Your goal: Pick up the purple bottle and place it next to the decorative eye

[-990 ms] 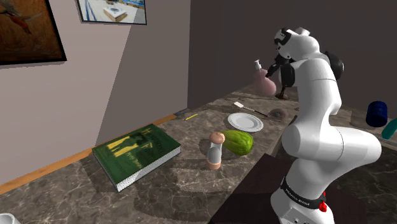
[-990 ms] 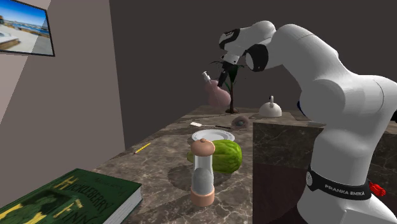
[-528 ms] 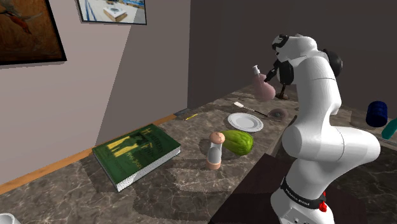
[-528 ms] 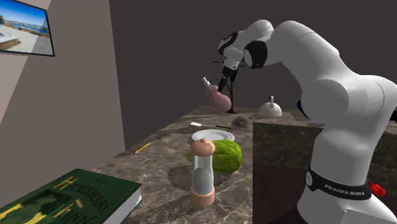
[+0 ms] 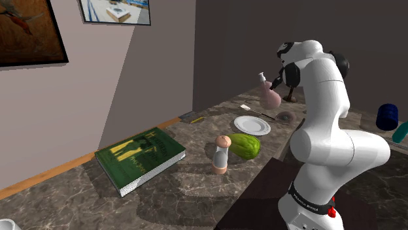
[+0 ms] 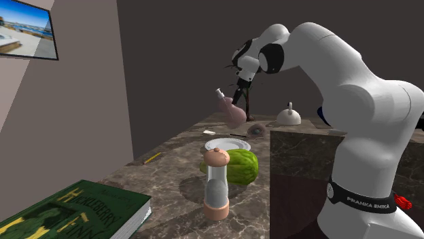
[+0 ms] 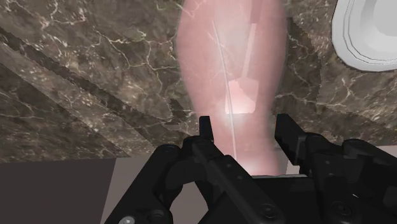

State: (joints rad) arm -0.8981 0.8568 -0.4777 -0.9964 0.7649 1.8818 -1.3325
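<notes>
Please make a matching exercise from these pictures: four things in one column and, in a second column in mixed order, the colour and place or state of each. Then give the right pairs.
Things
1. bottle
2. book
3. plate
4. melon

Colour and place or state
A. green, lying flat near the wall
B. pink, tilted, clasped by the tool
C. green, beside the tall grinder
D. white, flat on the counter

Right pairs: 1-B, 2-A, 3-D, 4-C
</notes>
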